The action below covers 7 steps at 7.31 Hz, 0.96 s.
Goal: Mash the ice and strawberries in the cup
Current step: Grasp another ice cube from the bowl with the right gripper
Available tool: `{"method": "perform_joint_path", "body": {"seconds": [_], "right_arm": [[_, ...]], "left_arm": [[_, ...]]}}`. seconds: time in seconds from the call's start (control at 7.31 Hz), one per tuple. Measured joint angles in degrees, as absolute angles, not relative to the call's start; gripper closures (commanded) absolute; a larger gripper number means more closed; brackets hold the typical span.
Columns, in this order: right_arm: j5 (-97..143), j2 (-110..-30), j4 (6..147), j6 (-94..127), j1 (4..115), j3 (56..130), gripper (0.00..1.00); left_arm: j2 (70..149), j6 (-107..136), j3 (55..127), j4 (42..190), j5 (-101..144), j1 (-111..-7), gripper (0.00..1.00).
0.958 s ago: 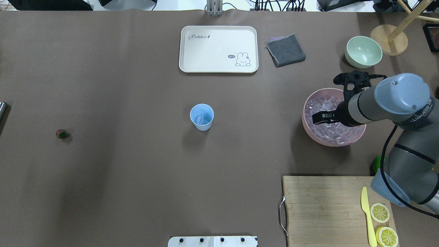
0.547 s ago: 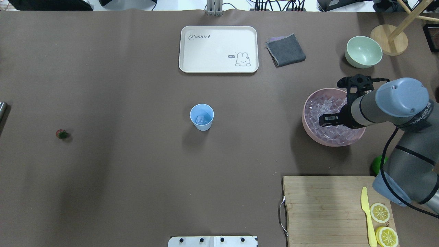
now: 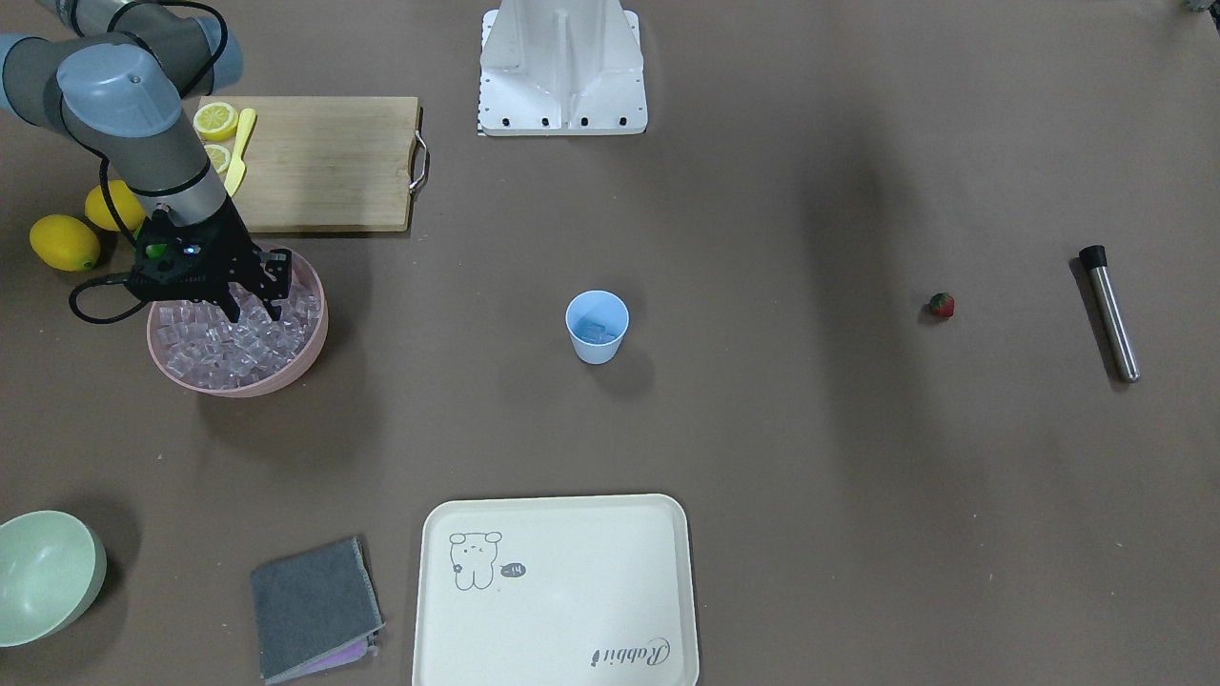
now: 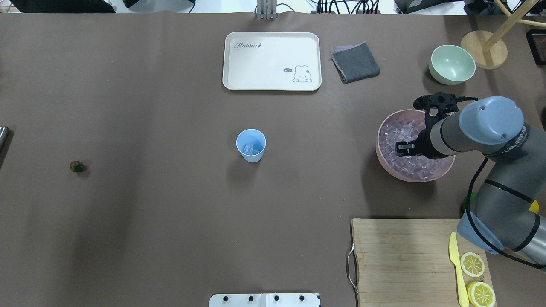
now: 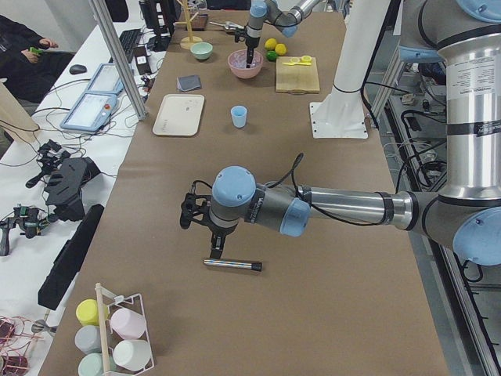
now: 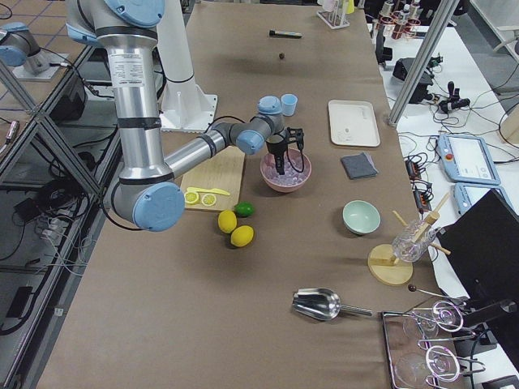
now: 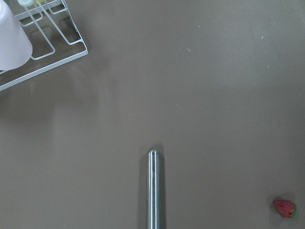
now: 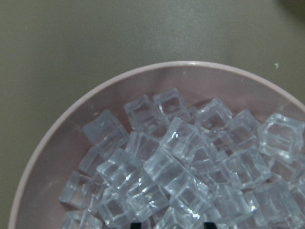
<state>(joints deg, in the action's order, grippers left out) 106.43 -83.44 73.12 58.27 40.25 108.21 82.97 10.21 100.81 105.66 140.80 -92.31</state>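
Observation:
The light-blue cup (image 4: 251, 145) stands at the table's middle with a few ice cubes in it; it also shows in the front view (image 3: 598, 326). Many clear ice cubes (image 8: 181, 157) fill the pink bowl (image 4: 384, 160). My right gripper (image 3: 253, 307) hangs over that ice, fingers apart and empty. The tiny red strawberry (image 4: 76, 166) lies alone far to the left and also shows in the left wrist view (image 7: 284, 208). My left gripper (image 5: 215, 249) shows only in the side view, above a steel muddler (image 7: 152, 191); I cannot tell if it is open or shut.
A cream tray (image 4: 271, 61), a grey cloth (image 4: 355, 62) and a pale green bowl (image 4: 452, 64) lie along the far side. A wooden cutting board (image 4: 401, 256) holds lemon slices and a yellow knife. Two lemons (image 3: 65, 242) and a lime lie near the pink bowl.
My right arm has shifted a little over the pink bowl, with the gripper staying above the ice. The cup and the strawberry have not moved.

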Motion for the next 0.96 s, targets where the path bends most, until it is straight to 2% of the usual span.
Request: {"method": "perform_joint_path", "body": {"seconds": [0.27, 0.96], "right_arm": [[106.44, -83.4, 73.11, 58.22, 40.14, 108.05, 0.72], [109.6, -81.75, 74.48, 57.87, 43.02, 110.01, 0.73]], "left_arm": [[82.79, 10.23, 101.04, 105.72, 140.84, -92.36, 0.02], [82.45, 10.27, 101.11, 105.73, 140.8, -92.37, 0.02]]}}
